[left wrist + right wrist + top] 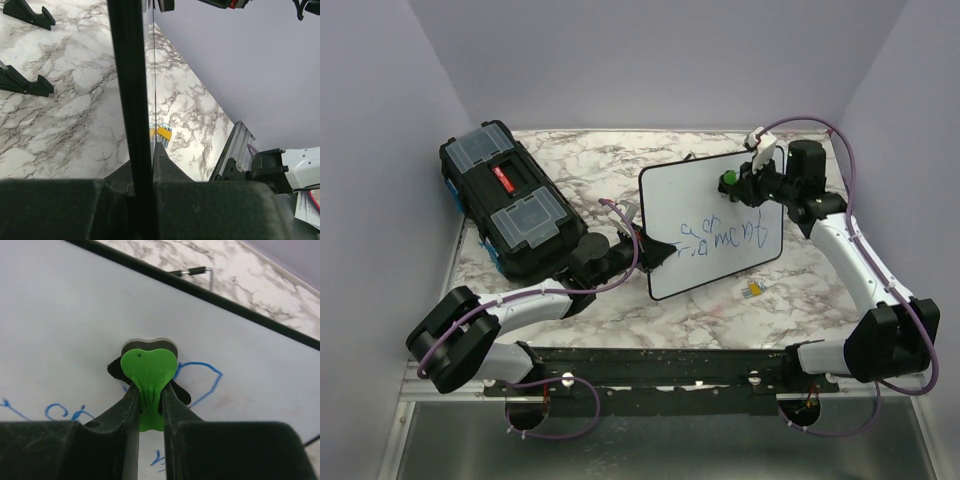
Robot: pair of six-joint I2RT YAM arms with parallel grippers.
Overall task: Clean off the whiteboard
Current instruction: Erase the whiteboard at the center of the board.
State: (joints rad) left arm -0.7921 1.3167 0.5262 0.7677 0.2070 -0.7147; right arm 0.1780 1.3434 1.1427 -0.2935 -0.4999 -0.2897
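Shut tight with the left gripper (645,250) on the left edge of the flat white rectangular whiteboard (715,225), thin black frame wedged between the fingers. Pinched in the right gripper (149,390): a green heart-shaped plastic eraser (149,367) with a dark pad, pressed to the upper part of the board's face.

Enclosed on three sides by plain lavender walls (650,60). Underneath, a white marble-patterned table (610,160) with grey veining. On its left side, a black plastic toolbox (510,205) with clear lid compartments and blue latches, set at an angle. Whiteboard at mid-table, just right of the toolbox, also askew. Near its lower edge, a small yellow-and-white object (752,290), too small to identify.

On the toolbox lid, a red label (505,180), unreadable. Across the board, blue handwriting (725,235), cursive, not surely legible.
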